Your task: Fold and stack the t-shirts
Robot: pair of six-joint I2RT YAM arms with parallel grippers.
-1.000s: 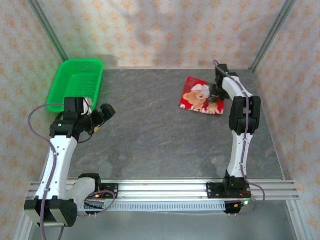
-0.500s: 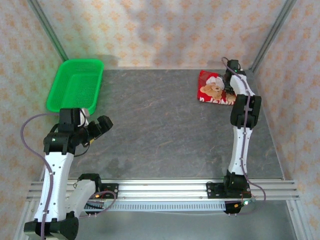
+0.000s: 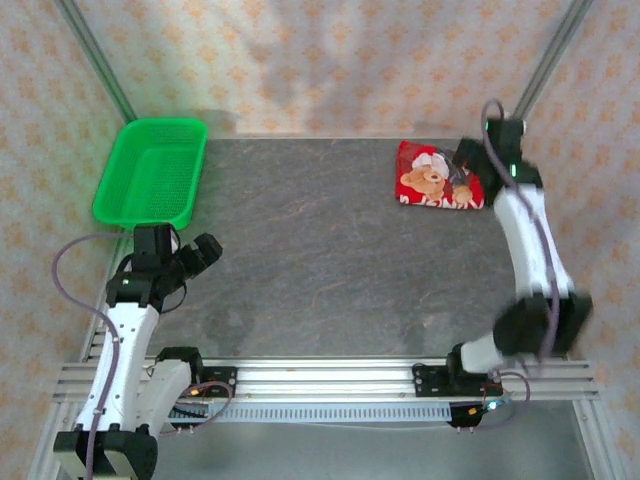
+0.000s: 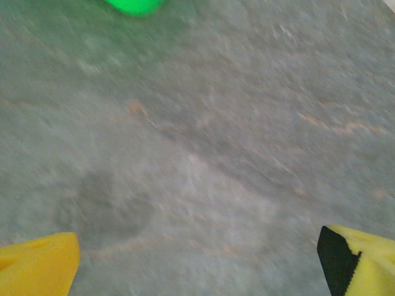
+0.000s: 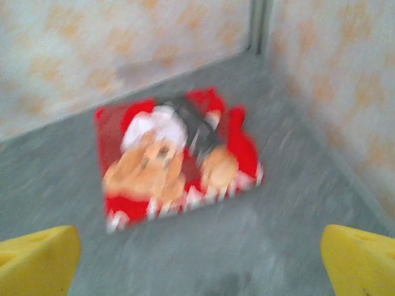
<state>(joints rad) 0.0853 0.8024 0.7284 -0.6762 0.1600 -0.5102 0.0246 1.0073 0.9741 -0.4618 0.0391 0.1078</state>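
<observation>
Shifted a little farther into the upper right of the overhead frame over the past second, the red t-shirt (image 3: 430, 186) now lies folded on the grey table (image 3: 320, 270), teddy-bear print facing up, near the back corner. The right gripper (image 3: 466, 172) hangs at the shirt's right edge; its arm has swung out, with the elbow now toward the lower right. At lower left, the left gripper (image 3: 207, 250) has drawn back slightly and sits just below the green basket (image 3: 165, 123), which stands at upper left, well apart from the shirt.

Seen from the left wrist, two yellow fingertips (image 4: 38, 266) sit in the bottom corners of the frame, wide apart, with blurred grey tabletop between them. A sliver of the basket shows green at the top edge.

Seen from the right wrist, the shirt fills the centre of a blurred frame, flat on the table beside the wall corner. The yellow fingertips (image 5: 363, 262) stand far apart in the lower corners, clear of the cloth and gripping nothing.
</observation>
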